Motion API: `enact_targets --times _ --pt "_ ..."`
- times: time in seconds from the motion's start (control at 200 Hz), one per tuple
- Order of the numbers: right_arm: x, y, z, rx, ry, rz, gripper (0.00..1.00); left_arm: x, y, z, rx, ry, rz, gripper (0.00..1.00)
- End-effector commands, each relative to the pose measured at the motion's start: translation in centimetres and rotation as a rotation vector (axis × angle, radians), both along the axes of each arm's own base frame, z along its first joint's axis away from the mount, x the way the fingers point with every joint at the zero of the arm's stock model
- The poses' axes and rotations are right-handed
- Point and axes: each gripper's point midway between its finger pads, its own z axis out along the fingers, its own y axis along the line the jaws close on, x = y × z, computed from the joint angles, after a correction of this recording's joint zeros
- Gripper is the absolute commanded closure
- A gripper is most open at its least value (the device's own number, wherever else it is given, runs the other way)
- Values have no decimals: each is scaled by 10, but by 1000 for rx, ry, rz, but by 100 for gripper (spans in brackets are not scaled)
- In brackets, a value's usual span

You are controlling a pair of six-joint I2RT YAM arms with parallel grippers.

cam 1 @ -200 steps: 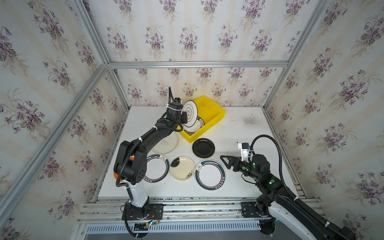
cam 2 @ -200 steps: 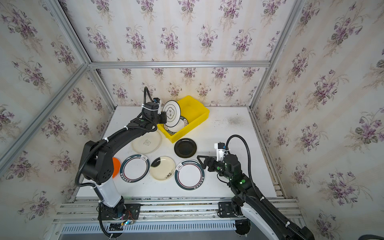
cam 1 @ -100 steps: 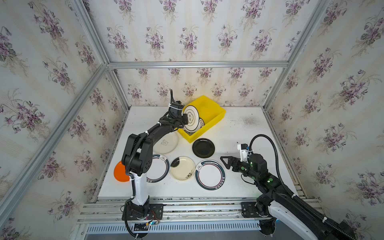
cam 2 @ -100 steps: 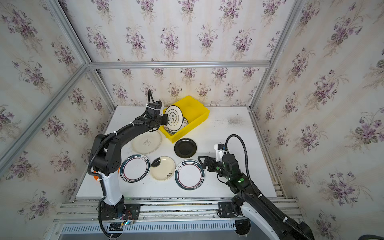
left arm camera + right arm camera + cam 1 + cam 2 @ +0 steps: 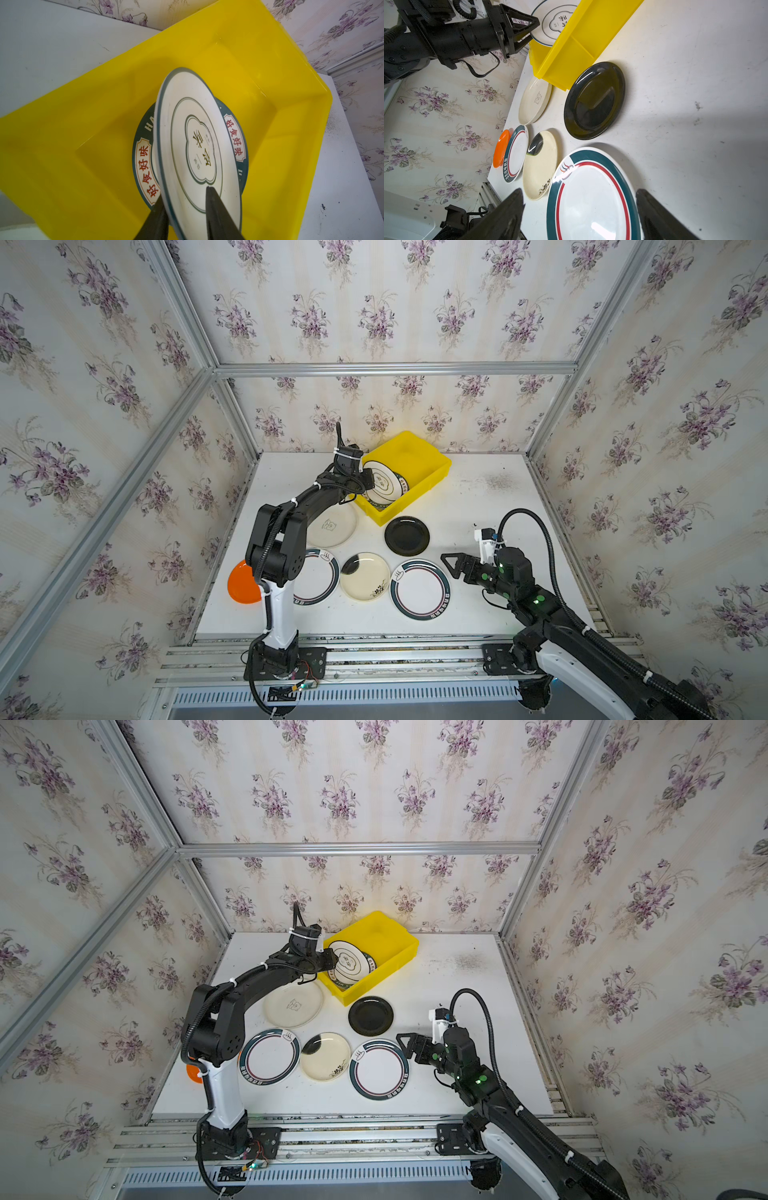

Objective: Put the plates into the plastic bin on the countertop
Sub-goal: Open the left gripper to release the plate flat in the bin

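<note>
Nearest, the right tool (image 5: 449, 567) hangs wide apart, holding nothing, just beside the red-ringed plate (image 5: 419, 588) on the surface (image 5: 490, 506). In that front row the sprig-painted cream plate (image 5: 365, 576) shows whole. The left arm covers part of the green-rimmed plate (image 5: 318, 577) and much of the orange plate (image 5: 237, 588). Behind them lies the black plate (image 5: 406, 535). The arm cuts off one edge of the pale cream plate (image 5: 334, 526), which sits just beside the plastic bin (image 5: 419, 456). In the bin a lettered plate (image 5: 143, 160) lies flat, partly hidden by the tilted white plate (image 5: 195, 133). The left tool (image 5: 184, 193) straddles that plate's rim, narrowly parted; whether it presses cannot be told.
</note>
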Motion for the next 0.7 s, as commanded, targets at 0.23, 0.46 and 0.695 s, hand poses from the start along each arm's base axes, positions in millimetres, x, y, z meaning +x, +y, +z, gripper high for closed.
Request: enact_targets --times 0.23,0.46,0.695 --pt "8 3 18 21 -42 -8 13 3 8 26 27 -75 18 43" --pt "7 0 16 17 -32 -20 13 -5 18 39 51 -118 55 0" --pt "7 -7 10 -10 -18 -57 13 -19 24 66 39 -189 73 0"
